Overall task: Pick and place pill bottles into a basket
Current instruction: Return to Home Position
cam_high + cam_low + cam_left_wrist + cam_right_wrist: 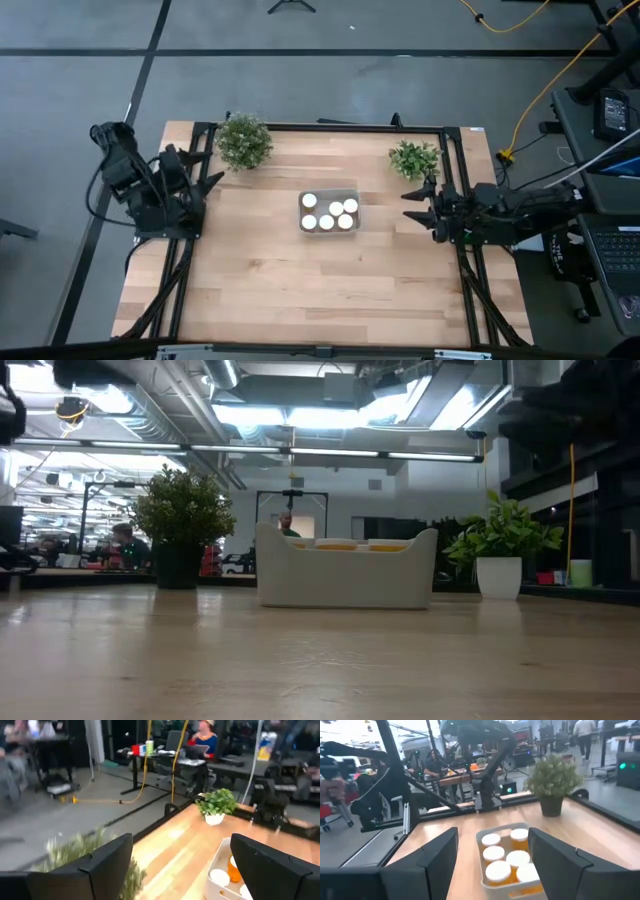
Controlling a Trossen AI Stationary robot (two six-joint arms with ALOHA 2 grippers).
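Note:
The pale basket (329, 193) stands on the table's middle, a little toward the far edge. Several orange pill bottles with white caps (327, 222) stand upright inside it, also in the right wrist view (499, 868). In the low view the basket (345, 582) shows orange bottle tops above its rim. My left gripper (212, 170) is open and empty at the table's left edge, raised. My right gripper (415, 207) is open and empty at the right edge, pointing toward the basket.
A bushy potted plant (244, 141) stands at the far left, and a smaller plant in a white pot (414, 158) at the far right. Bare wood lies between the basket and the near edge. People sit at desks in the room beyond.

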